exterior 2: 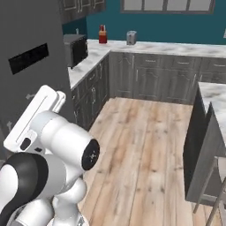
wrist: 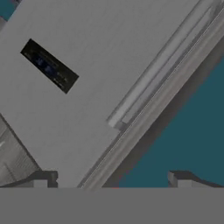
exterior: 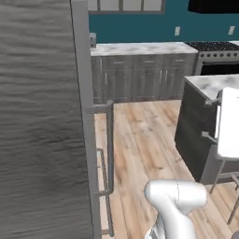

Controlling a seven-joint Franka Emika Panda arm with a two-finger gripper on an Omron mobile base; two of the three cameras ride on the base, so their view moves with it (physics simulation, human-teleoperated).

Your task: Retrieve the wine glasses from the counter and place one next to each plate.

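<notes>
The counter (exterior: 140, 48) runs along the teal back wall, its marble top (exterior 2: 154, 47) over dark grey cabinets, and it turns a corner toward the fridge. The wine glasses and the plates are out of view. My gripper (wrist: 111, 180) is open with nothing between its fingertips (wrist: 43, 178). It points at the grey fridge door (wrist: 100, 57) from close by, with the door's black display panel (wrist: 49, 66) at the upper left.
The tall grey fridge (exterior: 42, 121) stands close on the left with long handles (exterior: 110, 144). A microwave (exterior 2: 76, 49), a red bottle (exterior 2: 103, 34) and a grey canister (exterior 2: 131, 38) stand on the counter. The marble island (exterior: 212, 84) and a stool (exterior: 228, 126) are at the right, a stove (exterior: 217, 56) behind. Wood floor (exterior 2: 141, 145) lies between.
</notes>
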